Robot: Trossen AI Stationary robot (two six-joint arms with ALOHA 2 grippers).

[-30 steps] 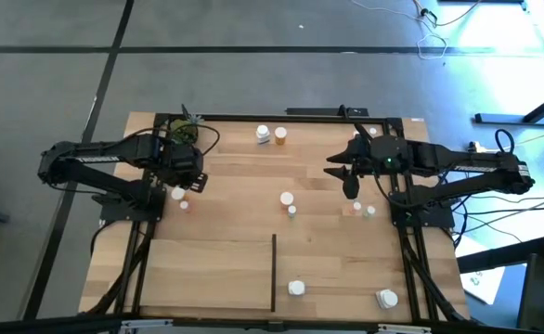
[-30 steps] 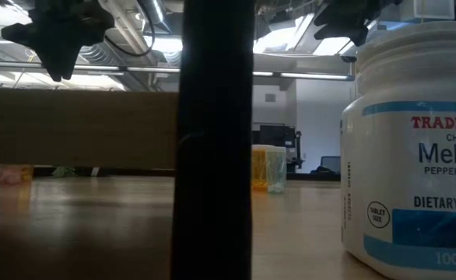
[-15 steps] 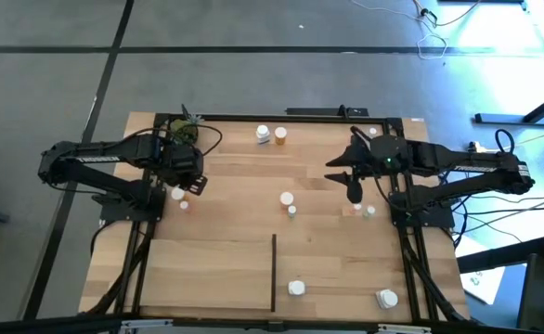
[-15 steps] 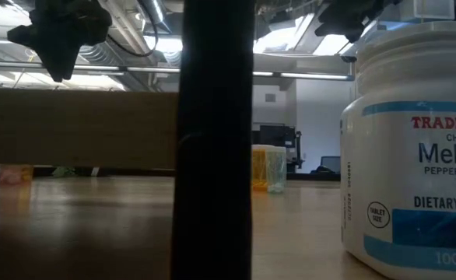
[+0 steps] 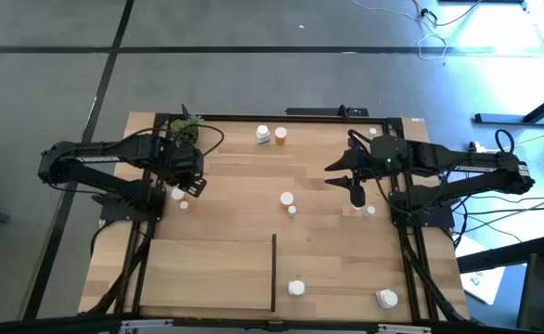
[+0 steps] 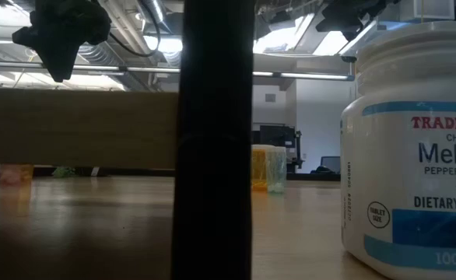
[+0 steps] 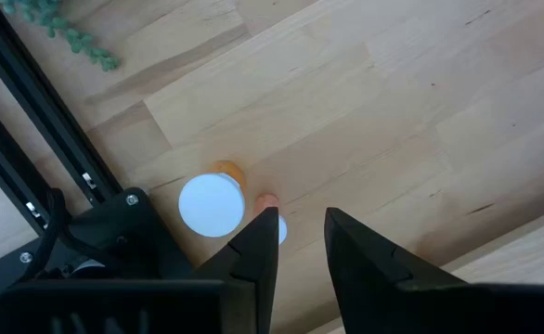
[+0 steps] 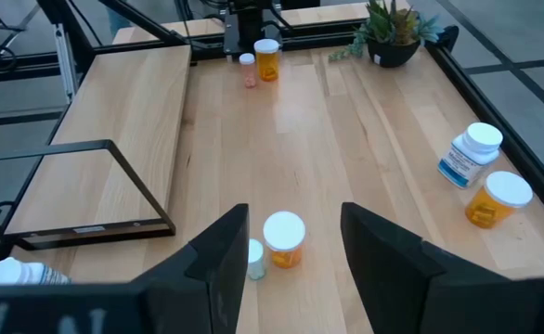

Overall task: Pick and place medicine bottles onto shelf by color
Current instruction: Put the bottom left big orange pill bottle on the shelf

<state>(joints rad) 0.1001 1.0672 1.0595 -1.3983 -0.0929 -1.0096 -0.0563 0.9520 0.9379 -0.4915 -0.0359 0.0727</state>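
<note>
Overhead, left gripper (image 5: 187, 186) hangs near table's left rail, fingers (image 7: 258, 250) narrowly parted, nothing between them; larger orange bottle (image 7: 213, 201) and tiny orange bottle (image 7: 270, 215) stand just beyond tips. Right gripper (image 5: 354, 186) hovers over right half of table (image 5: 226, 269), jaws moderately apart, empty; orange bottle (image 8: 284, 238) and small clear bottle (image 8: 250, 259) stand side by side ahead of it. White bottle (image 5: 264, 134) and another orange bottle (image 5: 280, 136) near far rail. Two white bottles (image 5: 296, 289) near front edge, right of black divider strip (image 5: 273, 271). Potted plant (image 5: 186, 129) at far left corner.
</note>
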